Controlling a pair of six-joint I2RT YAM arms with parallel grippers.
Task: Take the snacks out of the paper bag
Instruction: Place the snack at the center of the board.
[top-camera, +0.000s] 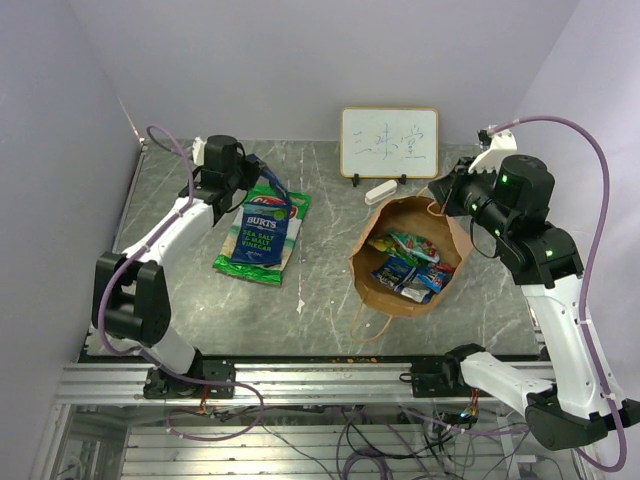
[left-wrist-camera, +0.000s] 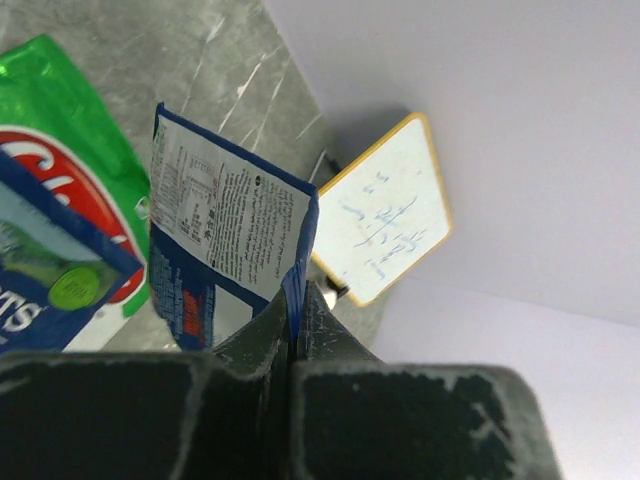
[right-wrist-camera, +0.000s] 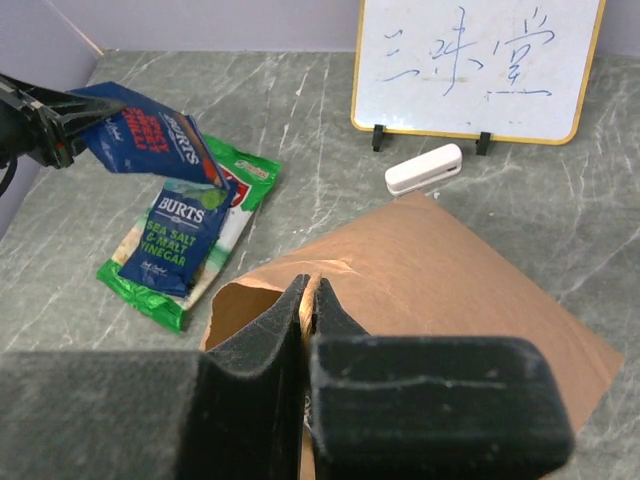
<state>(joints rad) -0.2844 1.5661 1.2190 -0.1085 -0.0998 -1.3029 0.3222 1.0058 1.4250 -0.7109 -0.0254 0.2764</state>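
My left gripper (top-camera: 250, 180) (left-wrist-camera: 297, 302) is shut on the edge of a small blue snack packet (top-camera: 272, 190) (left-wrist-camera: 225, 235) and holds it above the table at the back left. Under it a dark blue Burts bag (top-camera: 262, 230) (right-wrist-camera: 175, 235) lies on a green chip bag (top-camera: 285, 240) (left-wrist-camera: 55, 120). The brown paper bag (top-camera: 385, 290) (right-wrist-camera: 430, 270) lies at centre right with its mouth open; several small packets (top-camera: 410, 262) show inside. My right gripper (top-camera: 447, 197) (right-wrist-camera: 308, 292) is shut on the bag's upper rim and holds the mouth open.
A small framed whiteboard (top-camera: 389, 143) (right-wrist-camera: 475, 65) stands at the back. A white eraser (top-camera: 382, 191) (right-wrist-camera: 425, 168) lies in front of it, just behind the bag. Purple walls close the left, back and right sides.
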